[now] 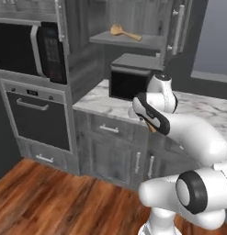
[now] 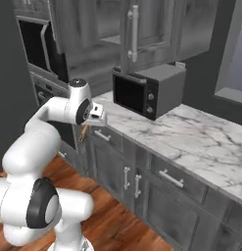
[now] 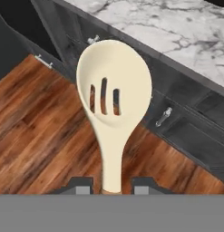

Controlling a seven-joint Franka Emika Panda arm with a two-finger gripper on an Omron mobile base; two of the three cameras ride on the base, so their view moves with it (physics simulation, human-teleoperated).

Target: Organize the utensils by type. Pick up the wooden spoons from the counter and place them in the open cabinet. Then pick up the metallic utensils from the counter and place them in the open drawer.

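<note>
Slotted pale spoon [image 3: 114, 97] clamped by its neck in the nearly closed gripper [image 3: 112, 186]; tan spoon [image 1: 124, 32] already shelved in cabinet [image 1: 128, 40] above. No metallic utensils visible.

Wood, marble and matt grey, as you see them.
The slotted spoon [image 3: 114, 97] held over the floor has a smooth, pale cream bowl with a matt finish; its handle turns orange-brown wood at 6 o'clock of the hand view. The long tan spoon [image 1: 123, 32] on the cabinet [image 1: 174, 27] shelf looks like plain wood. Your counter [image 2: 191, 135] is polished white marble with grey veins. The cabinet fronts are dark grey with a streaked grain, the bar handles pale brushed metal. The floor [image 3: 36, 131] is glossy reddish-brown planks. The microwave [image 2: 148, 88] is matt grey.
</note>
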